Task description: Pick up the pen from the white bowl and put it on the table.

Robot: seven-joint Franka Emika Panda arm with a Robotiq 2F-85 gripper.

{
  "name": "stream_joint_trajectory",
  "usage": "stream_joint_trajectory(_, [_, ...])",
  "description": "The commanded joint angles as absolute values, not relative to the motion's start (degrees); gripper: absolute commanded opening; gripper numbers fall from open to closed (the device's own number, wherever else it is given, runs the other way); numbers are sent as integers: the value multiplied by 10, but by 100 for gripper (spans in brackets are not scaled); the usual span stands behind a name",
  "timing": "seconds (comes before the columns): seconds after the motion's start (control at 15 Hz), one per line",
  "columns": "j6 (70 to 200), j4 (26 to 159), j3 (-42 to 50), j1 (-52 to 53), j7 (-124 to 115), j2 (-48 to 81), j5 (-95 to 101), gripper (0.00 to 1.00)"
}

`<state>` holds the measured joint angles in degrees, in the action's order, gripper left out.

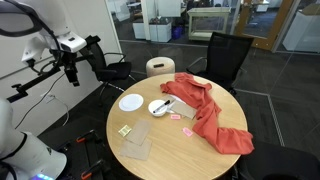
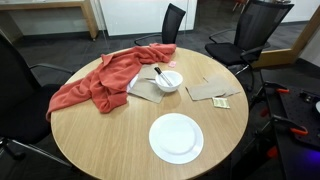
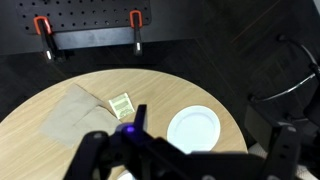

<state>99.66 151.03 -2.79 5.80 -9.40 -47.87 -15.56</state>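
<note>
Gripper [image 3: 185, 142] high nr table [image 3: 150, 88], jaws apart.

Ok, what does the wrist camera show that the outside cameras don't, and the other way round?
All the views: a dark pegboard with orange clamps. Only the exterior views, both of them: the red cloth and the white bowl holding the pen. Both: the table, the white plate and the brown paper.

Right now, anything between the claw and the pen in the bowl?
Nothing visible blocks it. The claw hangs beyond the table edge; only the flat plate lies between it and the bowl holding the pen, low on the table.
</note>
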Motion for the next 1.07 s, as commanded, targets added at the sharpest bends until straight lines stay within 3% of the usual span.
stream_joint_trajectory(0.0, [1025,1498,-36,31,-91,-446,-149,100])
stream_joint_trajectory(0.4, [1146,1487,-31,5,-85,-372,-127,100])
stream_joint_trajectory(1.0, [1366,1451,-22,-27,-93,-163,-49,100])
